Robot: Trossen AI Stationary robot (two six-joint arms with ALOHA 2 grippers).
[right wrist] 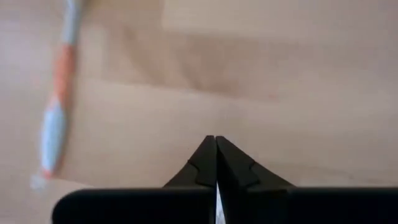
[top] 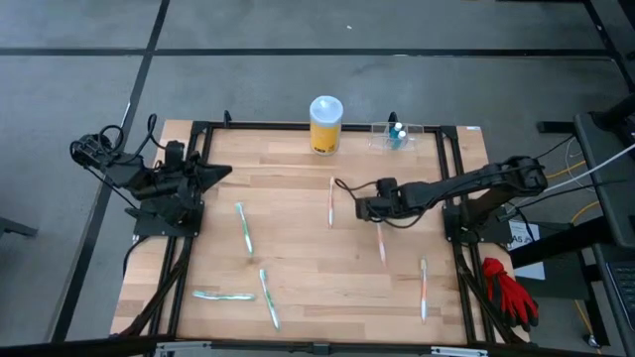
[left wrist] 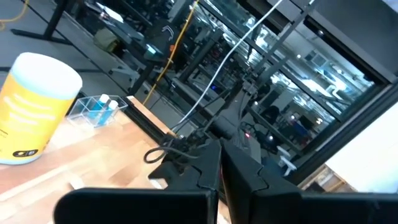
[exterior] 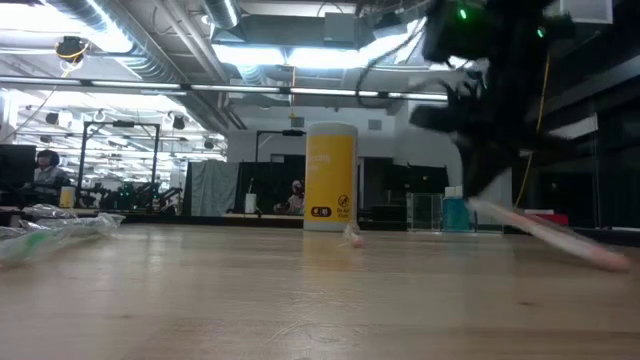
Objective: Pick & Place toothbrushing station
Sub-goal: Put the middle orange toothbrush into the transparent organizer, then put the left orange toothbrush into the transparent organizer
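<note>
The toothbrushing station (top: 399, 135) is a small clear plastic holder with a blue item inside. It stands on the table at the far edge, right of the yellow canister (top: 325, 124), and also shows in the low view (exterior: 440, 212) and the left wrist view (left wrist: 96, 109). My right gripper (top: 361, 206) is shut on an orange toothbrush, low over the table's middle, pointing toward the table's left; its wrist view (right wrist: 216, 160) shows bare wood ahead. Another orange toothbrush (top: 331, 201) lies just left of the gripper. My left gripper (top: 220, 173) is shut and empty, waiting at the table's left side.
A third orange toothbrush lies near the right front. Three green toothbrushes (top: 243, 226) (top: 268, 297) (top: 223, 295) lie on the left half. A red glove (top: 511, 290) lies off the table's right.
</note>
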